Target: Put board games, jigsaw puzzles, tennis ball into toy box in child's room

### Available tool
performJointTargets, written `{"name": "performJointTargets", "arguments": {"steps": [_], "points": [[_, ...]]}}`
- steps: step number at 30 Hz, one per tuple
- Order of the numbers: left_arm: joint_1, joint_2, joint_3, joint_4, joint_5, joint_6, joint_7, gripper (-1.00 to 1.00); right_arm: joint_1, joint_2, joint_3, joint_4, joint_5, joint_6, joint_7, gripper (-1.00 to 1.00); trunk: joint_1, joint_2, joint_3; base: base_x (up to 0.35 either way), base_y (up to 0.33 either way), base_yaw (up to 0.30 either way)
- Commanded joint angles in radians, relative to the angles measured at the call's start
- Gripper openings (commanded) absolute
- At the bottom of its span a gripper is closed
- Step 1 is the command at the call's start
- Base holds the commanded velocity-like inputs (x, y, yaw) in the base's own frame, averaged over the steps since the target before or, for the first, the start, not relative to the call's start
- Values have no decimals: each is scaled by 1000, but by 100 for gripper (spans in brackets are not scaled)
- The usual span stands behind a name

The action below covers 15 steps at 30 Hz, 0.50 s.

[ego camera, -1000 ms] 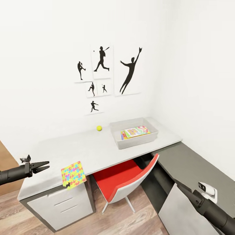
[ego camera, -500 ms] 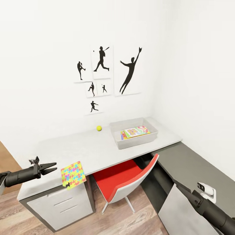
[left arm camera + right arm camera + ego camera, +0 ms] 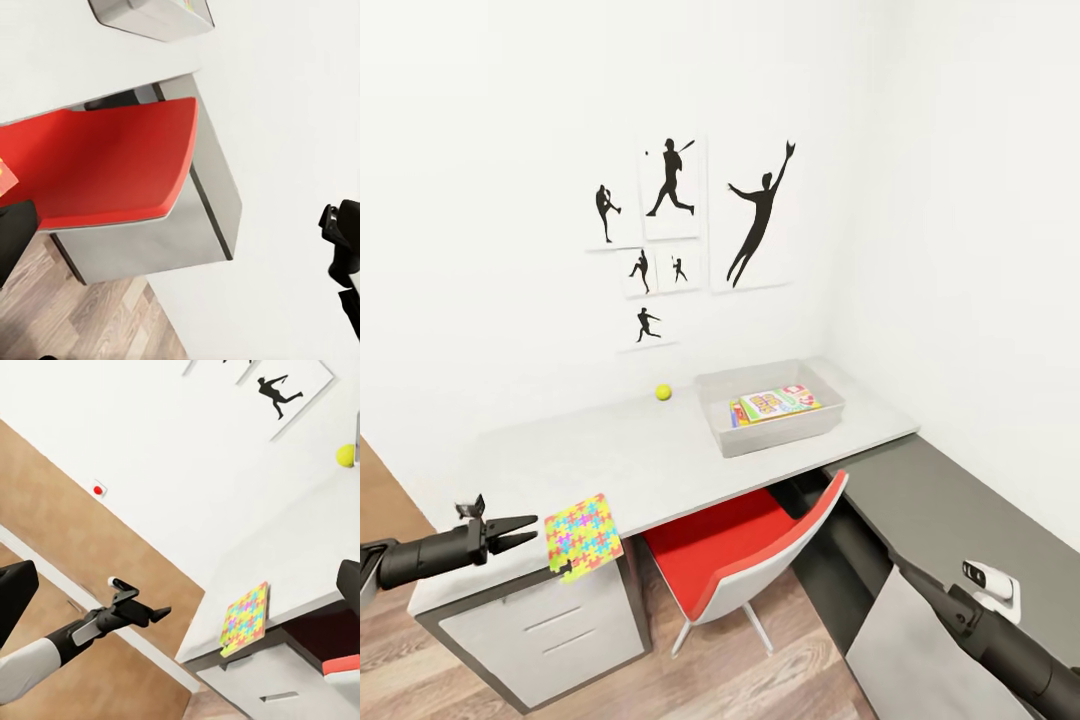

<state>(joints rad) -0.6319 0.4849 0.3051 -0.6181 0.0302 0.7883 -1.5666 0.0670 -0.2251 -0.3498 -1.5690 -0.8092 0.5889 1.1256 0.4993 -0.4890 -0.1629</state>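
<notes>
A pale grey table (image 3: 660,455) is seen against white walls, with silhouette pictures (image 3: 690,225) above and plank floor (image 3: 400,650) below. The left gripper (image 3: 525,527) is held open, empty, tips aimed at the puzzle (image 3: 584,535) just beyond them. The puzzle is laid flat at the table's front edge, one corner overhanging. Well past it, ball (image 3: 663,393) and box (image 3: 770,408) are found, the box's long axis along the table. The right gripper's state cannot be told.

A red chair (image 3: 745,560) with a white shell is tucked under the desk's front edge, beside the white drawer unit (image 3: 545,632). Black sports-silhouette pictures (image 3: 690,225) hang on the white wall, and a red round button (image 3: 97,490) sits beside a wood-panel door (image 3: 90,555)
</notes>
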Motion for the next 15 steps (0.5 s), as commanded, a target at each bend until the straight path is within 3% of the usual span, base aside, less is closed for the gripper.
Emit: {"name": "performJointTargets", "arguments": {"steps": [1, 8, 15], "points": [[2, 0, 0, 0, -1, 14, -4, 100, 0, 0, 0, 0, -7, 10, -2, 100, 4, -9, -5, 0, 0, 0], [8, -5, 3, 0, -4, 49, -4, 100, 0, 0, -1, 1, -7, 17, -2, 100, 31, -58, -27, -7, 1, 0], [9, -9, 3, 0, -3, 62, -4, 100, 0, 0, -1, 0, -7, 18, -2, 100, 58, -107, -49, -145, 57, 0]]}}
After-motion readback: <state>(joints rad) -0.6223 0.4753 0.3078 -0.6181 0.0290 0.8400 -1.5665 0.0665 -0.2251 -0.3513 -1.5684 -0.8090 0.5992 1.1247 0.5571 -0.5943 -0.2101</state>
